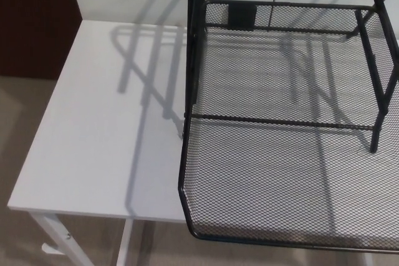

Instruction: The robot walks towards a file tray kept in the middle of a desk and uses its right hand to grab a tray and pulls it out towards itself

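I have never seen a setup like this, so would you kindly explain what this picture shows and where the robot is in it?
This is the view from a camera on a humanoid robot's head, looking down at its work. Neither of the robot's hands shows at this moment, so nothing is being held. What you see is a white desk with a black wire-mesh file tray on it. The tray is slid out from its black upright frame, and its front rim reaches past the desk's near edge, towards the camera. The tray looks empty. The striped grey shapes on the desk are only the frame's shadows.

mesh trays (274, 179): 1 | file racks (197, 42): 1 | desks (106, 129): 1
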`<state>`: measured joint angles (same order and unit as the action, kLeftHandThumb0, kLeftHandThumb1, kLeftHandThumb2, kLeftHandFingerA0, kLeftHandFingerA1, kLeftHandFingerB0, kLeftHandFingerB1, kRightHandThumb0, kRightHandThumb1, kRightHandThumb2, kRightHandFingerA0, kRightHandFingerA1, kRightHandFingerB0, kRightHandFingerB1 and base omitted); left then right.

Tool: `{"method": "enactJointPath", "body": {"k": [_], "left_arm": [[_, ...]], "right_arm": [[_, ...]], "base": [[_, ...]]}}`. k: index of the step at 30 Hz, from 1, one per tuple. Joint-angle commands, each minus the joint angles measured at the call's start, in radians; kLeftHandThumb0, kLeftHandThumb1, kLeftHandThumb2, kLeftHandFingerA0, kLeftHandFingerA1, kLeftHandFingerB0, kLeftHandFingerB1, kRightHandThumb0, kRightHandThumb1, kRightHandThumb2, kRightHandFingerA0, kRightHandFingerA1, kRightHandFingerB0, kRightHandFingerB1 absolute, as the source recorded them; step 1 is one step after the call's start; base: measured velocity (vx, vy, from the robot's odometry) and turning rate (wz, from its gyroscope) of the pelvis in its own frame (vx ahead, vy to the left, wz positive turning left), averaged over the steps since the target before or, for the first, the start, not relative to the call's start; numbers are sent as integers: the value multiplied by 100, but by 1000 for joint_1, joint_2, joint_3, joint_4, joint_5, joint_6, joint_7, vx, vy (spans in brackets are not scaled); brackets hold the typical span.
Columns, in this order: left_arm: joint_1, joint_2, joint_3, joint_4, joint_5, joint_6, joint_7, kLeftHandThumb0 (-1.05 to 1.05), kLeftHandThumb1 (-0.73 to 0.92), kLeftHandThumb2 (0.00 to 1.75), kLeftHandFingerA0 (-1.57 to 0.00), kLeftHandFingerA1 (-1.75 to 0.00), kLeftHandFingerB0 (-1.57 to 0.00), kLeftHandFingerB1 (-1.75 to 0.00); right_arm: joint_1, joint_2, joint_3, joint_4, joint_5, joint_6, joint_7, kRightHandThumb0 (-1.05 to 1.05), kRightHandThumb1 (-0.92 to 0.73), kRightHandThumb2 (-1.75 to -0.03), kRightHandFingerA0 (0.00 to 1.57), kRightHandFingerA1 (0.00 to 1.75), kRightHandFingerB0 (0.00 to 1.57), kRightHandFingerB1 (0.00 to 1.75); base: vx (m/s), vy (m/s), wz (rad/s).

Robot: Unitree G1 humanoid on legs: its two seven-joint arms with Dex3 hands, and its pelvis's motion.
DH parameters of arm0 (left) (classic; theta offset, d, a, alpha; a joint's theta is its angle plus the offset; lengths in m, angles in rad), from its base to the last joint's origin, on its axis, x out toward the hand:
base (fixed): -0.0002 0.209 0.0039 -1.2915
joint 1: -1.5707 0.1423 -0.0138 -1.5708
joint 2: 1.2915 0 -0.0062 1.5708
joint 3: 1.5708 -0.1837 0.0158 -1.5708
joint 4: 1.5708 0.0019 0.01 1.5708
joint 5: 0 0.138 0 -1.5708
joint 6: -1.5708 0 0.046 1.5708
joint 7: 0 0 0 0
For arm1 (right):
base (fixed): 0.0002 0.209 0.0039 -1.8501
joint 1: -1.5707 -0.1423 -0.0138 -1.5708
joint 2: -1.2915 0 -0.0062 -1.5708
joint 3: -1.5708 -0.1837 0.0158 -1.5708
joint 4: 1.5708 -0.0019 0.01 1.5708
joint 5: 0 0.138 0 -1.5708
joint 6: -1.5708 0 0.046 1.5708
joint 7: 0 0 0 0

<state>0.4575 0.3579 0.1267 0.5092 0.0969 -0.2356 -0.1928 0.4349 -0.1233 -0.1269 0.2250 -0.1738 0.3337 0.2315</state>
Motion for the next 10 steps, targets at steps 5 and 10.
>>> {"method": "enactJointPath", "body": {"k": [5, 10], "left_arm": [[2, 21, -11, -9, 9, -2, 1, -58, 77, 62, -36, -44, -24, -34], [12, 21, -13, -37, 10, 11, 4, -60, 64, 85, -30, -51, -21, -45]], "right_arm": [[-11, -28, 12, 17, 29, -7, -17, -87, -61, -92, 0, 22, 0, 14], [-16, -26, 11, 29, 42, -5, -27, -88, -60, -91, 0, 22, 0, 12]], "base": [[0, 0, 0], [0, 0, 0]]}}
